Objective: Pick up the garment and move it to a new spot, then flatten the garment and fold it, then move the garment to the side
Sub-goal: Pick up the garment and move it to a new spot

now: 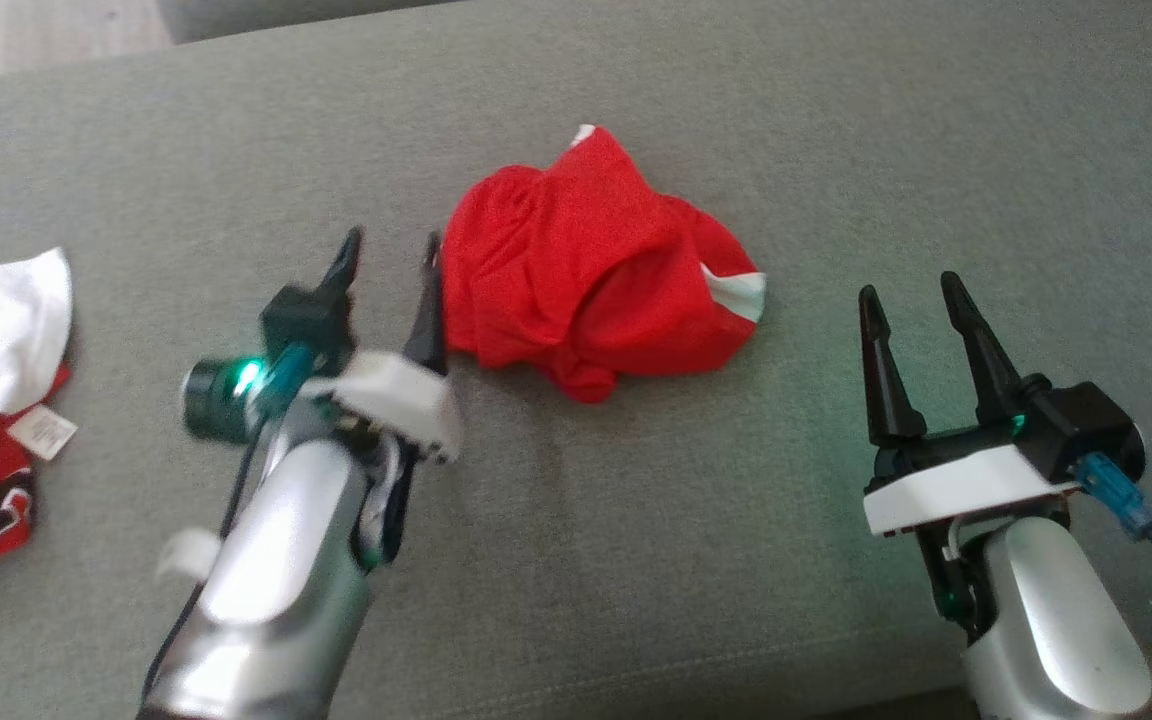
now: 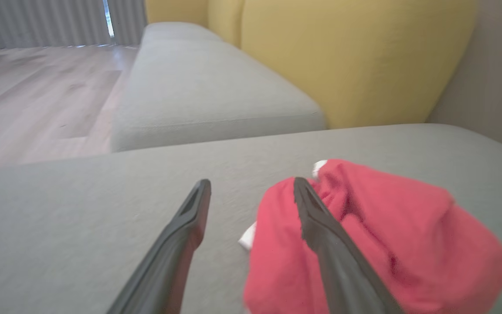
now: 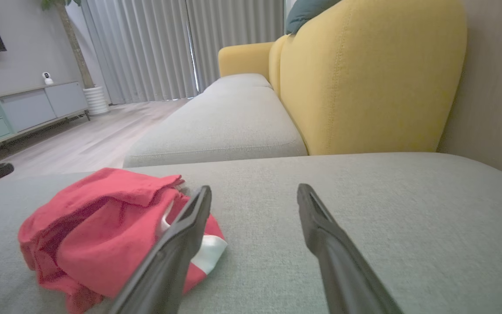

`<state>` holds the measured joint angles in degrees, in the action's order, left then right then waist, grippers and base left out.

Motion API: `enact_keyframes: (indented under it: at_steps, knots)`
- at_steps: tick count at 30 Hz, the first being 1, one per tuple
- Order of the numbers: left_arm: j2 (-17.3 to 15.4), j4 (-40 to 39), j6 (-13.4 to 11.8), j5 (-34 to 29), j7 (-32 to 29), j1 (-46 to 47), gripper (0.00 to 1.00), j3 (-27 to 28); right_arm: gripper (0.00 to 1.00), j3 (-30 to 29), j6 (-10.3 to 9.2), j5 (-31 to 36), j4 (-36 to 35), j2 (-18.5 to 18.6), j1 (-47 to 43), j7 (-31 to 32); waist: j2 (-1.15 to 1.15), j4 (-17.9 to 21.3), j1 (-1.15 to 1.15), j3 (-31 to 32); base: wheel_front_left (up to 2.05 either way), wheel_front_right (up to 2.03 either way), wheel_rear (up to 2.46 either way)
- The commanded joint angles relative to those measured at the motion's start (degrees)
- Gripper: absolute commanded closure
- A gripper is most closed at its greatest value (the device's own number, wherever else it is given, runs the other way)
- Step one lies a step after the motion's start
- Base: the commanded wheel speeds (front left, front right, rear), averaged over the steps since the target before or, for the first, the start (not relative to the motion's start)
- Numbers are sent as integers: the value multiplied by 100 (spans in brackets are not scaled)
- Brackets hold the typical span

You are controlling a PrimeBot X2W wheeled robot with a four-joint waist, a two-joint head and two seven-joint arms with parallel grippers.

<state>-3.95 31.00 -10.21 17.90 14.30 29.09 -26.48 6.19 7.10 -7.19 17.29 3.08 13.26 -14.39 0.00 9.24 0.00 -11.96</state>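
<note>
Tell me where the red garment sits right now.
In the head view, the red garment lies crumpled mid-cushion on the grey sofa, just right of the left end effector.

Red garment (image 1: 586, 270) with white trim, crumpled in heap, lying mid grey cushion (image 1: 736, 560).

Grey upholstered seat (image 3: 364, 209), foreground, broad and flat. Second grey seat cushion (image 3: 233, 122), twelve o'clock. Yellow backrest (image 3: 364, 87), one o'clock, with a teal cushion (image 3: 307, 11) showing above it. Grey pleated curtains (image 3: 146, 48), eleven o'clock, daylight at the gap. Pale wood floor (image 3: 89, 144), ten o'clock. Low sideboard (image 3: 15, 113), nine o'clock, against a grey wall (image 3: 20, 52).
</note>
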Motion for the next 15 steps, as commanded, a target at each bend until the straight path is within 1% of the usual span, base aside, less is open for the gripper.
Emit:
enact_keyframes:
  at_steps: [1,7,15]
  knots:
    - [-136,-268,-60,-83,70,-32,0,289,0,95,39,20,-184,-20,40,-61,0,-133,0,103,0,0,0]
    - [-185,-732,-70,-368,70,-863,0,881,0,-1,39,42,-128,-20,-96,-61,0,-452,0,346,0,0,0]
    - [-117,-1275,67,-748,70,-1692,0,1406,0,-61,39,-58,0,-20,-271,-61,0,-744,0,650,0,0,0]
